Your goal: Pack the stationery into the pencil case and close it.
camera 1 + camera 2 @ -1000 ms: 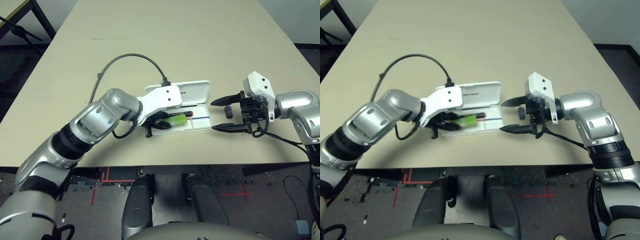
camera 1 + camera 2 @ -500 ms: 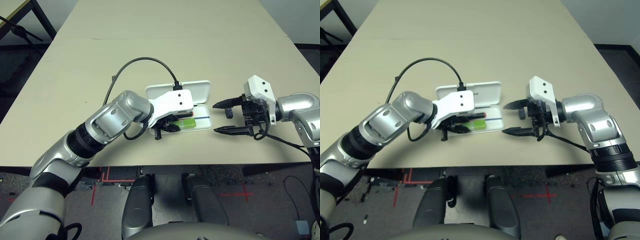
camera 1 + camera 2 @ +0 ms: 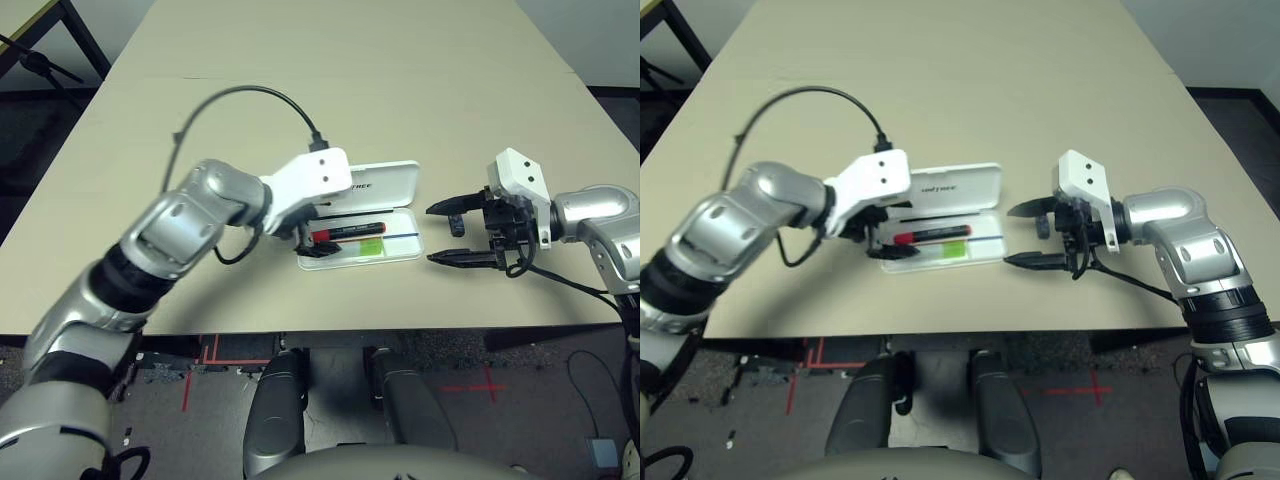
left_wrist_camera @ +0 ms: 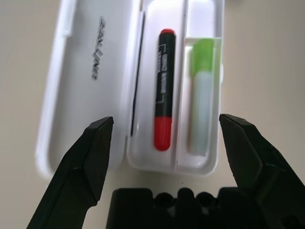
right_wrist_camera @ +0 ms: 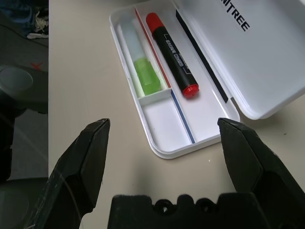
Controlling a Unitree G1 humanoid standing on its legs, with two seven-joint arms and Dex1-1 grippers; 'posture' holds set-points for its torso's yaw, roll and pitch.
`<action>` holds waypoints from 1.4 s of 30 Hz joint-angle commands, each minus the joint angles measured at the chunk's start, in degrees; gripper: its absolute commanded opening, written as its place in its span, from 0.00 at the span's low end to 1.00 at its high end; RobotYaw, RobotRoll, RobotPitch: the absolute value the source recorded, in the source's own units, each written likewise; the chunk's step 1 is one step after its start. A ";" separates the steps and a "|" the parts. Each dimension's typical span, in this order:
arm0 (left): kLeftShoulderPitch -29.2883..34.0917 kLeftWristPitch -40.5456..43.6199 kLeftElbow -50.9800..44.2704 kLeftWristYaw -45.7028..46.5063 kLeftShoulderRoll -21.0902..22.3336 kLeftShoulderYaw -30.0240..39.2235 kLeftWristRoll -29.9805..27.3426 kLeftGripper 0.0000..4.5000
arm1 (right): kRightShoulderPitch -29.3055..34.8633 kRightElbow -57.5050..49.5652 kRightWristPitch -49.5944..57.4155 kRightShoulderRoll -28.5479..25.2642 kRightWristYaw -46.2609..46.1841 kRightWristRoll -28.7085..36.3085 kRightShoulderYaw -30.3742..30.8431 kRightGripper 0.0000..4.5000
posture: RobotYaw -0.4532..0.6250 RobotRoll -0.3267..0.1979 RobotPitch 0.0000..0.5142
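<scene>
The white pencil case (image 3: 385,183) lies open mid-table, lid flat behind its tray. In the tray lie the red marker (image 3: 344,233) with its black band and, in front of it, the lime-green highlighter (image 3: 371,246). My left gripper (image 3: 305,235) hangs open over the tray's left end, holding nothing; in the left wrist view its fingers (image 4: 95,152) straddle the marker (image 4: 163,90) and highlighter (image 4: 202,95). To the right of the case, my right gripper (image 3: 433,234) stands open, pointing at the case. The tiny dark grey block (image 3: 456,224) sits on the table between its fingers.
The beige table (image 3: 350,90) stretches bare behind the case. A black cable (image 3: 250,95) loops up from my left wrist. The table's front edge (image 3: 400,328) runs close below both grippers, with dark floor beyond it.
My left gripper has opened, left the green highlighter lying in the tray and drawn back to the case's left end, uncovering the red marker. The right gripper stays put.
</scene>
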 commanded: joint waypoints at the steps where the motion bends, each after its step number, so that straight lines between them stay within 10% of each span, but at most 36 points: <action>1: 3.46 -3.74 -2.77 -3.80 4.21 2.89 -1.56 0.99 | 0.32 -0.25 0.56 -0.68 -0.30 0.05 -0.55 1.00 | 0.44 0.62 0.38; 15: 16.38 -11.54 -7.88 -8.68 7.61 13.18 -9.09 0.99 | -0.73 0.53 2.21 -1.57 -1.27 -1.67 0.51 1.00 | 0.47 0.62 0.39; 26: 21.65 -13.72 -9.59 -7.71 8.01 15.97 -9.59 0.99 | -1.18 -9.60 31.53 -5.25 -20.73 -5.20 -1.95 1.00 | 0.48 0.62 0.38; 42: 20.58 -15.44 -9.18 -7.01 6.07 11.72 -7.76 0.99 | -0.52 -13.76 55.14 10.98 -45.12 -4.82 -6.95 1.00 | 0.46 0.62 0.40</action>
